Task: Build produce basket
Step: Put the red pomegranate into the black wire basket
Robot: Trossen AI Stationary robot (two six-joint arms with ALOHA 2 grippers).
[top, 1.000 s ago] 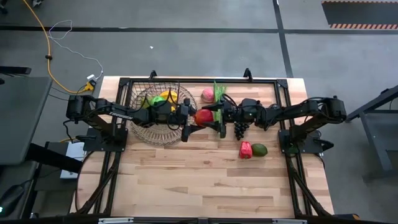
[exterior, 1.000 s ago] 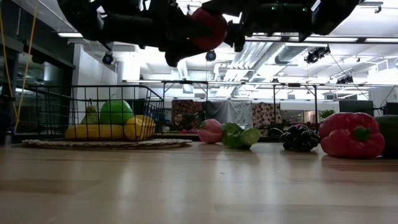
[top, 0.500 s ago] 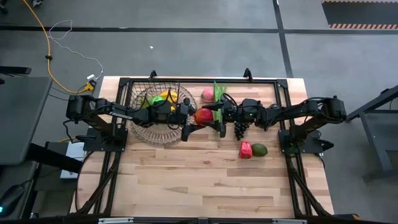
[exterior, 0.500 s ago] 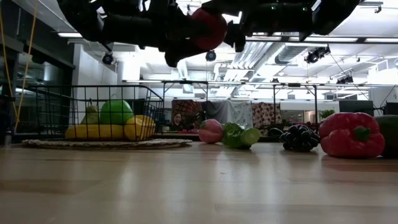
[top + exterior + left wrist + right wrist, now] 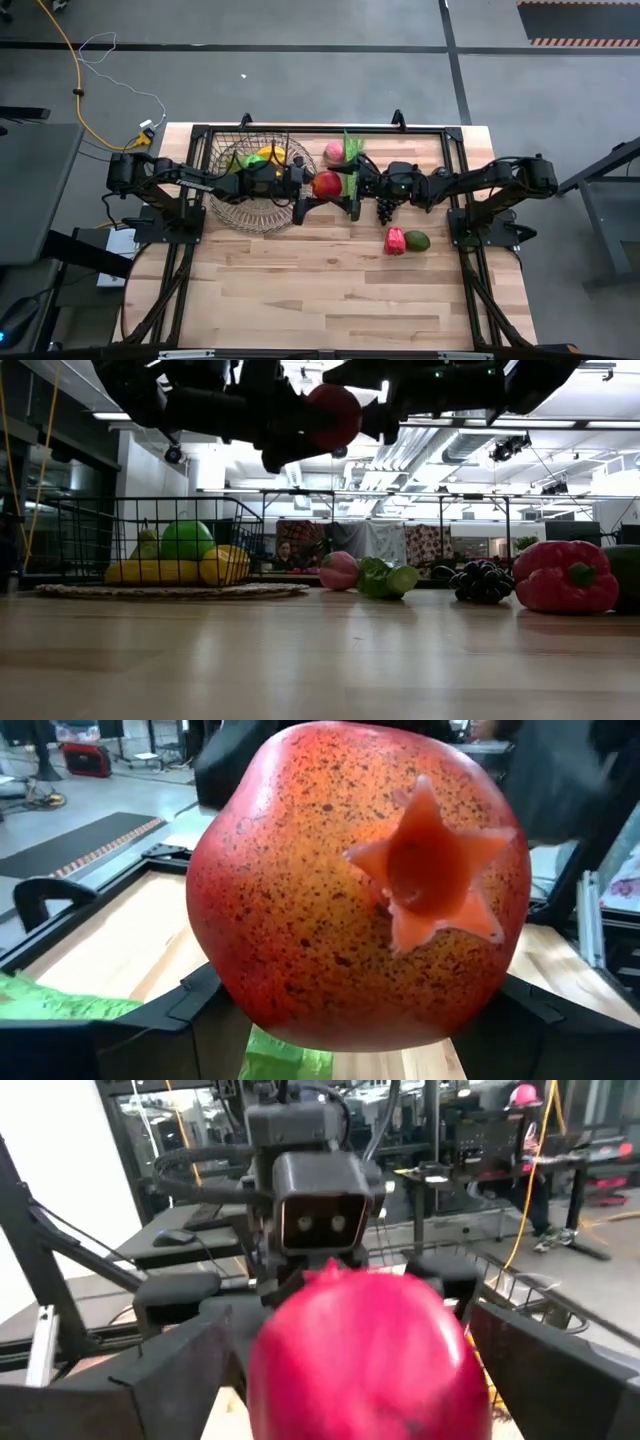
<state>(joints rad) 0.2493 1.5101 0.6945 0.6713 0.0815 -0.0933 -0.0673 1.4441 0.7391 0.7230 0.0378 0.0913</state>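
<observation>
A red speckled pomegranate (image 5: 326, 184) hangs high over the table's middle, between both arms; the low view shows it (image 5: 335, 415) near the picture's top. My left gripper (image 5: 308, 190) reaches it from the left, my right gripper (image 5: 348, 192) from the right, only the left one shut on it. The black wire basket (image 5: 222, 160) stands on a round wicker tray (image 5: 240, 218) at the far left and holds bananas (image 5: 150, 572), a green apple (image 5: 187, 540) and a lemon (image 5: 226, 565). My left gripper has the pomegranate's calyx end (image 5: 430, 880) facing its camera, with its two fingers (image 5: 205, 1005) on opposite sides of the fruit's body. The fingers come level from the table's left. The fruit is lifted clear. My right gripper, open, has the opposite, smooth end of the pomegranate (image 5: 370, 1350) between its two fingers (image 5: 185, 1370), one on each side. They come level from the table's right. The fruit sits out toward their free ends, clear of the table.
On the table right of the basket lie a pink peach (image 5: 334, 152), a green stalk (image 5: 352, 145), purple grapes (image 5: 385, 208), a red pepper (image 5: 395, 241) and an avocado (image 5: 417, 240). The near half of the wooden table (image 5: 320, 300) is bare.
The pomegranate has sunk a little and shifted slightly toward the table's left. My left gripper has stayed shut on it. My right arm has stayed where it was.
</observation>
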